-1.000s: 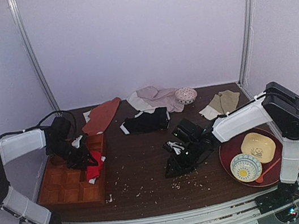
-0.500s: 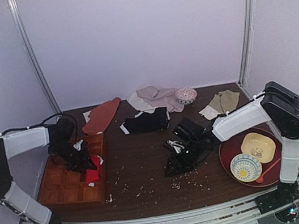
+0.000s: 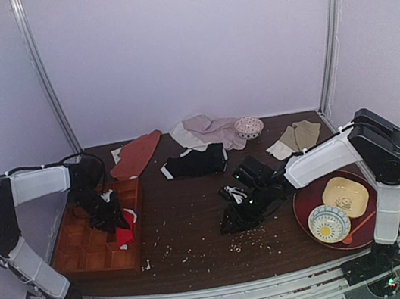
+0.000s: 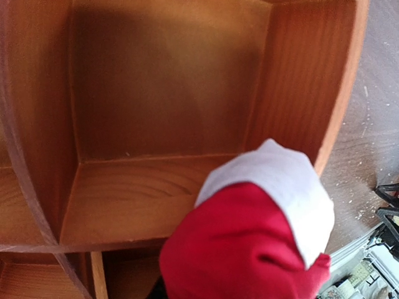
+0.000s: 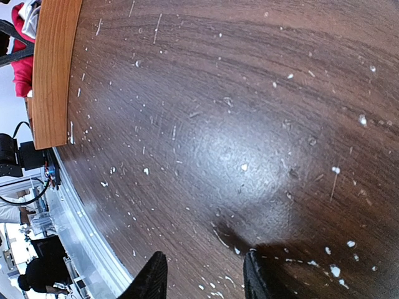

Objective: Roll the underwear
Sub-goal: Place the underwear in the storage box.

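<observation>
The red underwear [image 3: 126, 229] with a white edge is bunched up in my left gripper [image 3: 113, 219], over the right side of the wooden compartment tray [image 3: 87, 253]. In the left wrist view the red roll [image 4: 243, 249] with its white waistband fills the lower right, above an empty compartment of the tray [image 4: 149, 93]; the fingers are hidden behind the fabric. My right gripper [image 3: 231, 223] is open and empty, low over the bare table; its fingertips [image 5: 156, 277] show at the bottom of the right wrist view.
Black briefs [image 3: 196, 162] lie at mid table, a beige garment [image 3: 297, 135] at back right, pale cloths [image 3: 208, 130] and a reddish cloth [image 3: 134, 154] at the back. A small bowl [image 3: 248, 126] stands behind. A red plate [image 3: 306, 212] with dishes sits right. Crumbs litter the table.
My left gripper has moved slightly to the front and right over the tray with the red underwear in it. The right arm has barely moved.
</observation>
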Robot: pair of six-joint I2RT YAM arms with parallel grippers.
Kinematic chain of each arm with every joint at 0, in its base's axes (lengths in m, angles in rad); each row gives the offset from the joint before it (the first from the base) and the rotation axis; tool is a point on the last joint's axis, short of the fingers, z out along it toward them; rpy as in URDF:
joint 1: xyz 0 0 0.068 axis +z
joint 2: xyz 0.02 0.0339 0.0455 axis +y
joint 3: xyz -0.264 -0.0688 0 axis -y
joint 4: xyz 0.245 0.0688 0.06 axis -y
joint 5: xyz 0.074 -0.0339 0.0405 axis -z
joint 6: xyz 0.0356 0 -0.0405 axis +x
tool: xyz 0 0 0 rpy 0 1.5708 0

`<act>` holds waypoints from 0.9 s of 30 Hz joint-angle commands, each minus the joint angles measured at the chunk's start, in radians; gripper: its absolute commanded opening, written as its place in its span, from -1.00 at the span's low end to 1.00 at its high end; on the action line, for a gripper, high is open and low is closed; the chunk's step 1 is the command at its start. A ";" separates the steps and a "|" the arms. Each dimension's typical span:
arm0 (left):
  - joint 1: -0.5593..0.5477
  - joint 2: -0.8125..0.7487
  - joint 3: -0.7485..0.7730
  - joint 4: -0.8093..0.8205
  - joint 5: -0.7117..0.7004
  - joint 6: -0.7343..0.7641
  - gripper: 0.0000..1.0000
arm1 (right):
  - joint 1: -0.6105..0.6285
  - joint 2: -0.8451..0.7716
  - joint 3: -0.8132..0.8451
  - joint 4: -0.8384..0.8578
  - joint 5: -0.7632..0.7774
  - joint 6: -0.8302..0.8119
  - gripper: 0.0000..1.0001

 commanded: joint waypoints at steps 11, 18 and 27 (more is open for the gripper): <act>0.017 0.154 -0.046 -0.041 -0.326 -0.090 -1.00 | -0.013 0.008 -0.033 -0.011 0.008 -0.005 -0.15; 0.015 0.158 -0.011 -0.123 -0.436 -0.183 -1.00 | -0.014 0.008 -0.040 0.007 0.000 -0.002 -0.15; -0.071 0.076 0.000 -0.165 -0.566 -0.420 -1.00 | -0.028 -0.011 -0.064 0.018 -0.022 -0.015 -0.15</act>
